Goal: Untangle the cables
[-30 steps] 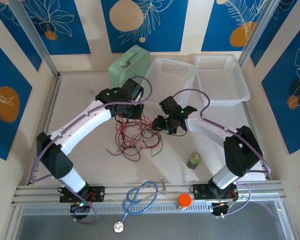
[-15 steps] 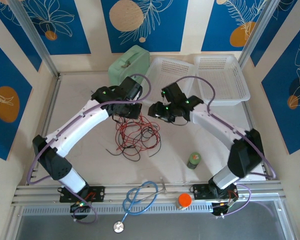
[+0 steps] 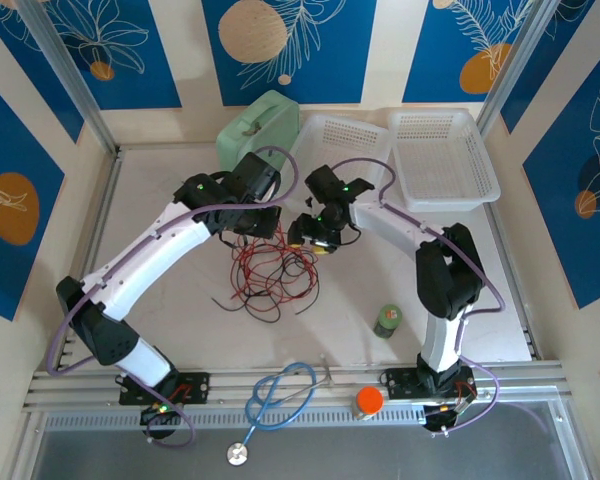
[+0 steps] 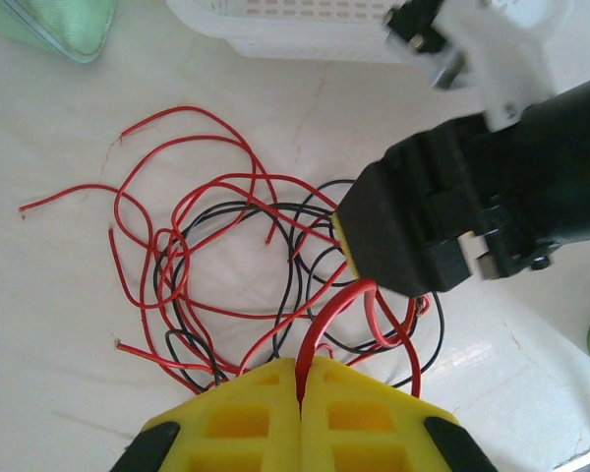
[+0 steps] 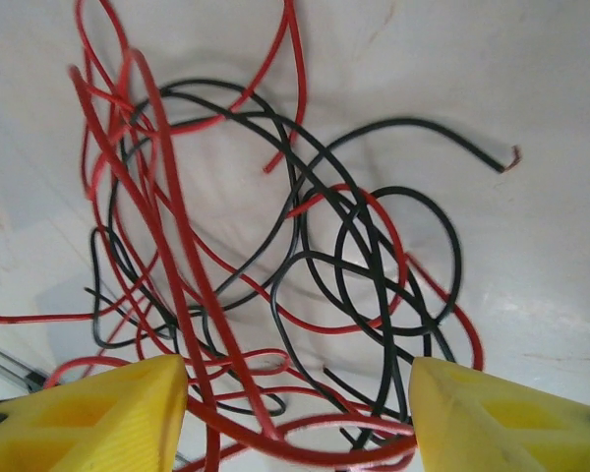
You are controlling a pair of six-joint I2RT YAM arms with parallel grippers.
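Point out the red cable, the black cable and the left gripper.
red cable (image 4: 192,110), left wrist view, top arc of its far loop.
black cable (image 5: 413,122), right wrist view, curve near its free end.
left gripper (image 4: 301,366), left wrist view, seam between its shut fingertips.

The red cable (image 4: 231,179) clamped in the left gripper (image 4: 300,364) is sheathed in smooth, glossy plastic; the black cable (image 5: 413,123) under the spread right gripper (image 5: 295,393) is sheathed likewise. The fingers (image 4: 246,423) are moulded in matt yellow plastic. The table (image 4: 59,324) beneath them is finished smooth and faintly shiny. The basket (image 4: 275,39) beyond the left gripper is made of perforated white plastic
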